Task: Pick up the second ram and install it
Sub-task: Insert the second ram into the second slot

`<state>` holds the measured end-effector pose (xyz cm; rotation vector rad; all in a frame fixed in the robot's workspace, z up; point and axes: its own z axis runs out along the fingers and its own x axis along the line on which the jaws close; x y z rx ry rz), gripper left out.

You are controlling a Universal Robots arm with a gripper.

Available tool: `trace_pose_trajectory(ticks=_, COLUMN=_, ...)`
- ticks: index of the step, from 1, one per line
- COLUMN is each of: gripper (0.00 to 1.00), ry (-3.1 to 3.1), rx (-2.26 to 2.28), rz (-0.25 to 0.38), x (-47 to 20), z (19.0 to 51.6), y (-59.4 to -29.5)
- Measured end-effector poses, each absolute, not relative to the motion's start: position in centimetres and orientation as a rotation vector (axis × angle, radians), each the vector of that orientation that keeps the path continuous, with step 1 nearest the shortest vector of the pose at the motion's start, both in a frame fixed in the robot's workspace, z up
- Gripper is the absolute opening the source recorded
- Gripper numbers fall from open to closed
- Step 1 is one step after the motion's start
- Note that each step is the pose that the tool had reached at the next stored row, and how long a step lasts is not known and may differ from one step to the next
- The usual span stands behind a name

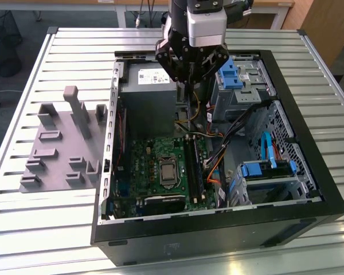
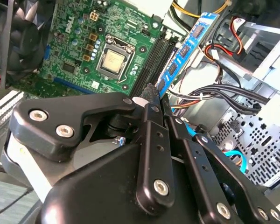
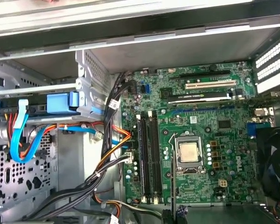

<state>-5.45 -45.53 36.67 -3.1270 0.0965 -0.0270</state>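
Note:
The second ram (image 2: 184,49), a thin board with blue labels, is pinched at one end between my gripper's (image 2: 154,95) fingers, which are shut on it. In the exterior view my gripper (image 1: 189,86) hangs inside the open computer case (image 1: 218,223), over its far side beside the power supply, with the stick pointing down. In the first wrist view the ram (image 3: 171,186) appears edge-on, just beside the long black memory slots (image 3: 149,158) and above the green motherboard (image 3: 210,140). In the second wrist view the slots (image 2: 151,58) lie alongside the stick, just to its left.
A grey fixture tray (image 1: 63,143) with upright posts sits on the slatted table at the exterior view's left. Inside the case are the grey power supply (image 1: 149,97), the CPU socket (image 1: 168,171), cable bundles (image 1: 235,137), blue drive brackets (image 1: 264,169) and a black fan (image 3: 275,158).

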Motion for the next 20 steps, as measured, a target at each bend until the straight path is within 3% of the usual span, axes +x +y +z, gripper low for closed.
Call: trace_pose_trajectory(ticks=20, gripper=0.14, ry=0.069, rx=-3.128, rz=-0.025, x=-4.4, z=35.5, y=-45.6)
